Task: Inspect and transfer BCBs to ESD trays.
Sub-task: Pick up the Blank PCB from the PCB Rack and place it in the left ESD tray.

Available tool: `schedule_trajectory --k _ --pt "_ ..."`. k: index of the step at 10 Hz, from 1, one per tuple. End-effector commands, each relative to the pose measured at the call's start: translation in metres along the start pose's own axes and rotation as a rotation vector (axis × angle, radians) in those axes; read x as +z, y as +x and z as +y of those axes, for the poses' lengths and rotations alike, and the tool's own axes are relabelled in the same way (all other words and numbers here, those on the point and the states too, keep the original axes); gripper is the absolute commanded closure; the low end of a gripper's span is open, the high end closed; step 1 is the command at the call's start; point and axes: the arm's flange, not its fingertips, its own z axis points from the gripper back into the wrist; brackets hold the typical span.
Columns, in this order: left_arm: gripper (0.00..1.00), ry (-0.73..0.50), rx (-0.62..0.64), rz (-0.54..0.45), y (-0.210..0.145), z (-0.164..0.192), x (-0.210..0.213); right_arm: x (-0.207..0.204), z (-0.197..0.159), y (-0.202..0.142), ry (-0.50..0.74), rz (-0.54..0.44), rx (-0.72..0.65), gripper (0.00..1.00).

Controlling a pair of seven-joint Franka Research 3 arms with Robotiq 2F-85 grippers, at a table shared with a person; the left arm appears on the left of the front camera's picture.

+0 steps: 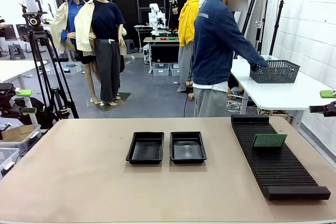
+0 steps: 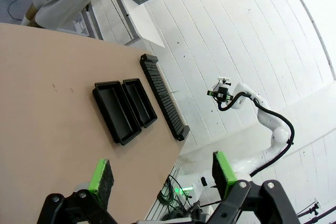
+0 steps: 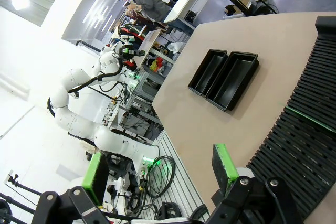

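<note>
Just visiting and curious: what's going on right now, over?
Left gripper open, right gripper open. One green board standing in rack; both trays empty. Nothing blocking.

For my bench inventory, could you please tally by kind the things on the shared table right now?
Black ESD trays: 2
Green BCB, standing in the rack: 1
Black slotted rack: 1
Total: 4
</note>
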Motion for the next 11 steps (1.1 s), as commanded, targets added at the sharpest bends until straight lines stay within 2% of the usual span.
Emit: schedule_trajectory --k 1,8,10,11 --pt "0.0 0.004 0.001 -0.002 0.0 -0.001 0.0 -0.002 0.002 -0.002 -0.008 -0.004 0.001 0.0" --pt "0.0 0.004 0.001 -0.002 0.0 -0.001 0.0 0.0 0.0 0.0 0.0 0.0 0.0 0.0" --pt "0.0 0.004 0.001 -0.002 0.0 -0.001 0.0 -0.018 0.005 0.025 -0.076 0.092 0.068 0.0" --pt "0.0 0.004 0.001 -0.002 0.0 -0.001 0.0 -0.029 0.006 0.034 -0.11 0.169 0.095 0.0"
